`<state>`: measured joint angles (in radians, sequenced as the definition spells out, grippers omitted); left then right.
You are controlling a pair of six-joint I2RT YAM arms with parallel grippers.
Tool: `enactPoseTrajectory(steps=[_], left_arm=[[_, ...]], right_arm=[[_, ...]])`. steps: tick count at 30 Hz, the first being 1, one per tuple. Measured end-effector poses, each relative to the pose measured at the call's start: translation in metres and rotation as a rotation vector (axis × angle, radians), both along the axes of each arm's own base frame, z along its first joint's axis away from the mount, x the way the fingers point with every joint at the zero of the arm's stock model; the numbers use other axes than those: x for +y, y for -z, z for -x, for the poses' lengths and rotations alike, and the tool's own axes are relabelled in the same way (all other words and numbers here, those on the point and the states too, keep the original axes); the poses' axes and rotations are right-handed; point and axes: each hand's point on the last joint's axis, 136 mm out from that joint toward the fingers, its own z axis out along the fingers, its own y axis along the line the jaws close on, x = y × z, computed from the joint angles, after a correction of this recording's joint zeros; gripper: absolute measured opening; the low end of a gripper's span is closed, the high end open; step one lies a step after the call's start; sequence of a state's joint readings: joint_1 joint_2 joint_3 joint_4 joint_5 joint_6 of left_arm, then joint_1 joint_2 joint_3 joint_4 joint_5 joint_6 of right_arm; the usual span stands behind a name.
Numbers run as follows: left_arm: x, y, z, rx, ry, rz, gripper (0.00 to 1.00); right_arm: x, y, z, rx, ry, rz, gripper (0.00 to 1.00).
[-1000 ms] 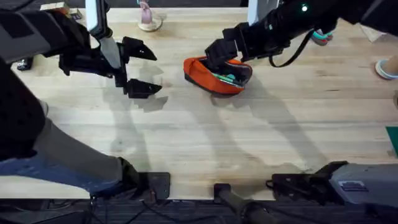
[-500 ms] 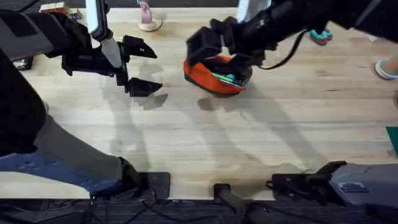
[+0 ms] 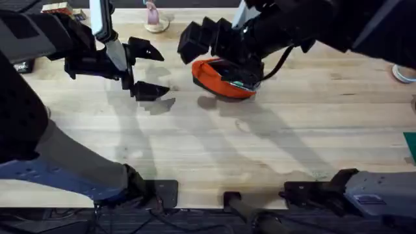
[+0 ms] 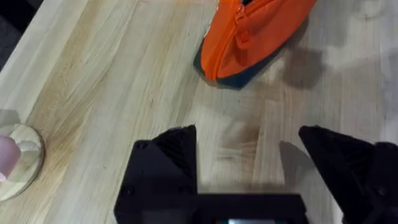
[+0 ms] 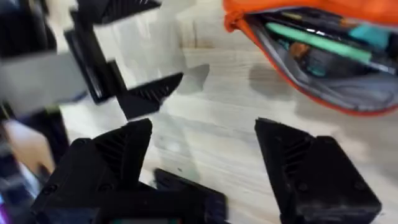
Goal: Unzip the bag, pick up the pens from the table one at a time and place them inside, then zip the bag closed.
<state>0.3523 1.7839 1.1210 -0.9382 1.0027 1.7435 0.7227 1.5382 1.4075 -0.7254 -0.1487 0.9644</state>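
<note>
Both grippers, left [image 3: 144, 70] and right [image 5: 200, 155], gape empty; pens [image 5: 311, 38] apparently inside pouch [image 3: 224, 78] (near table's [image 3: 260, 149] far edge): pinch its zipper pull.

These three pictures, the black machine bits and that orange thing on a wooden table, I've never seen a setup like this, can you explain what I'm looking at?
It is a robot with two black arms working at a wooden table. One picture comes from a camera above the table; the other two come from small cameras on each arm's wrist, with that arm's own two fingers at the bottom edge.

The left gripper hangs open beside the orange bag, holding nothing. The right gripper is open too and empty, above the bag's left end.

The bag is a zip pouch lying unzipped. The right wrist view looks into it and shows a mint-green pen inside. At the table's far edge stands a small round wooden base with something pink on it.
</note>
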Motion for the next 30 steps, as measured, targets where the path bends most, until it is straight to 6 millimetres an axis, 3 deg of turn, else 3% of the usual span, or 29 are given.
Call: enactPoseTrajectory(steps=[7,12,17,27,30], left_arm=[[0.000,0.000,0.000,0.000,0.000,0.000,0.994],[0.000,0.000,0.000,0.000,0.000,0.000,0.994],[0.000,0.000,0.000,0.000,0.000,0.000,0.994],[0.000,0.000,0.000,0.000,0.000,0.000,0.993],[0.000,0.000,0.000,0.000,0.000,0.000,0.993]], right_arm=[[-0.003,0.000,-0.004,0.079,0.177,-0.046,0.997],[0.003,-0.004,-0.009,-0.003,0.214,-0.021,0.998],[0.022,-0.012,-0.013,-0.134,0.194,-0.003,0.998],[0.026,0.044,-0.027,-0.183,0.211,0.207,0.998],[0.029,0.051,-0.031,-0.187,0.214,0.214,0.998]])
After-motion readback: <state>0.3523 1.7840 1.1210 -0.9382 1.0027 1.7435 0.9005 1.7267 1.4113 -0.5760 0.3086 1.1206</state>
